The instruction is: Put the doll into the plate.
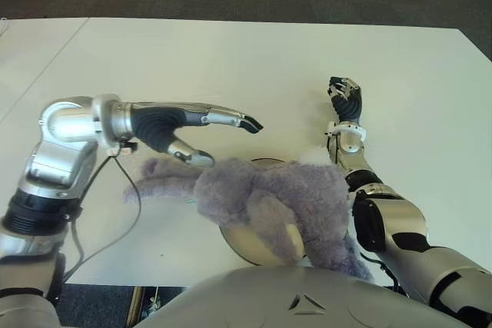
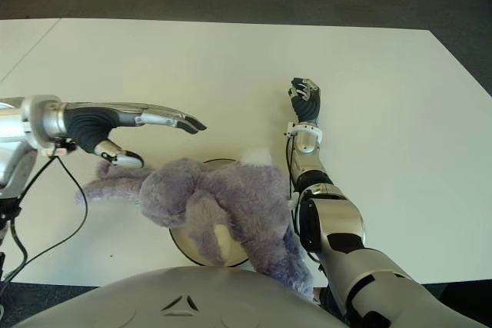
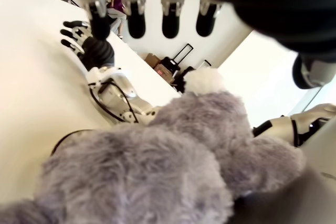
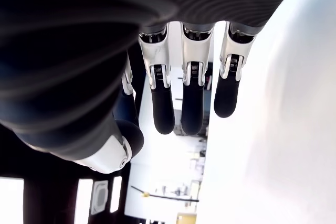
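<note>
Your left hand's fingers point(image 1: 231, 118) are stretching out straight and apart, holding nothing, with the thumb hanging just above the fluffy grey-lilac plush doll point(image 1: 269, 201). The left hand point(image 1: 184, 128) is hovering over the doll's far end, apparently not touching the fur, though the thumb tip is showing very close to it. The doll is sprawling across the round, dark-rimmed pale plate point(image 1: 247, 245), its body covering most of the dish while one long limb is trailing off toward your left onto the white counter point(image 1: 231, 59).

Here is what you are risking: that trailing limb is lying under the thumb, so if you are lifting or sweeping the hand away carelessly, you could be snagging the fur and dragging the doll off the plate. The near end is also overhanging the plate toward the counter's edge, so a nudge could be tipping it off.

Your right hand point(image 1: 344, 97) is showing beyond the doll, to its right, fingers partly curled and slack, gripping nothing
</note>
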Motion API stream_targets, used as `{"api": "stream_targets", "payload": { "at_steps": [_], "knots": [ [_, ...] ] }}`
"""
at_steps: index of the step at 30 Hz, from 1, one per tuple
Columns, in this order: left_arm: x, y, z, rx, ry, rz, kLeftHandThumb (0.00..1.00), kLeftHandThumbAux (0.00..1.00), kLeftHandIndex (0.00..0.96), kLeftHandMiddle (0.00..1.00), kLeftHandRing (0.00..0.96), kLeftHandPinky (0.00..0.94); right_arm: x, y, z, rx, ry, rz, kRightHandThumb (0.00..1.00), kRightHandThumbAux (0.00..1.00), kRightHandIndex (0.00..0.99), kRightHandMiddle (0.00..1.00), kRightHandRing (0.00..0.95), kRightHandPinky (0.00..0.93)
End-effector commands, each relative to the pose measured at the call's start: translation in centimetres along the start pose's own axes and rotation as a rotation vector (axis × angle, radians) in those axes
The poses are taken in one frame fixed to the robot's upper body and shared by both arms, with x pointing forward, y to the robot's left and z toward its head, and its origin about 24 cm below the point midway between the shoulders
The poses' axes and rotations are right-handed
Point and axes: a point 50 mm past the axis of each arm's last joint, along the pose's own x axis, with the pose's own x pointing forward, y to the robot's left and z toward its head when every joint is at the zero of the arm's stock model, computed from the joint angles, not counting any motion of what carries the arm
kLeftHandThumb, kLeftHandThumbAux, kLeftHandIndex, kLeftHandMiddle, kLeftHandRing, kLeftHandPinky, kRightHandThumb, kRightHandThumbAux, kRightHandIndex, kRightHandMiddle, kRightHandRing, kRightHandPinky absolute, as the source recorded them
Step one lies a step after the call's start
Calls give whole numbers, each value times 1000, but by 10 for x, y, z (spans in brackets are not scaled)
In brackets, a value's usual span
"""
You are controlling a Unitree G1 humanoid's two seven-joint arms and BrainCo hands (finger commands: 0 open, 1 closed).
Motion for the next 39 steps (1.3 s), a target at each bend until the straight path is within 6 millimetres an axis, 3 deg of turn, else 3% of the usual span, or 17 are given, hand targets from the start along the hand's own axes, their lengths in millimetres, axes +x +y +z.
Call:
{"api": "stream_targets", "payload": {
  "at_steps": [1,11,15,32,33,34,35,36,37,39],
  "knots": [
    [-25,8,14,27,-8,-134,364,243,0,0,0,0,-103,-11,-110,-72,506,26,661,746,396,290,277,258],
    [-52,17,20,29,-65,-135,398,300,0,0,0,0,-102,-10,-109,-73,507,33,662,746,398,299,286,276],
    [-60,49,27,78,-125,-175,479,378,0,0,0,0,-102,-10,-109,-76,509,39,662,745,398,296,289,290],
    [-66,53,23,106,-124,-179,485,382,0,0,0,0,-101,-9,-109,-72,517,38,663,745,398,294,290,291],
    [-95,68,-16,-150,-261,418,485,382,0,0,0,0,-101,-9,-109,-75,513,35,663,745,398,294,290,291],
    [-118,63,-56,-393,-350,845,324,378,0,0,0,10,-101,-9,-109,-77,510,33,664,745,399,296,294,290],
    [-128,54,-88,-593,-400,1125,195,377,0,0,0,17,-101,-9,-109,-82,509,33,665,745,399,298,298,290],
    [-130,48,-105,-708,-421,1260,167,386,0,0,0,21,-101,-9,-109,-86,508,33,665,745,399,298,298,289],
    [-129,50,-106,-714,-423,1265,163,387,0,0,0,22,-101,-9,-109,-88,509,33,665,745,399,298,298,289],
    [-124,68,-116,-774,-422,1303,179,407,0,2,0,31,-101,-9,-109,-99,510,36,663,745,398,292,288,264]
  ]
}}
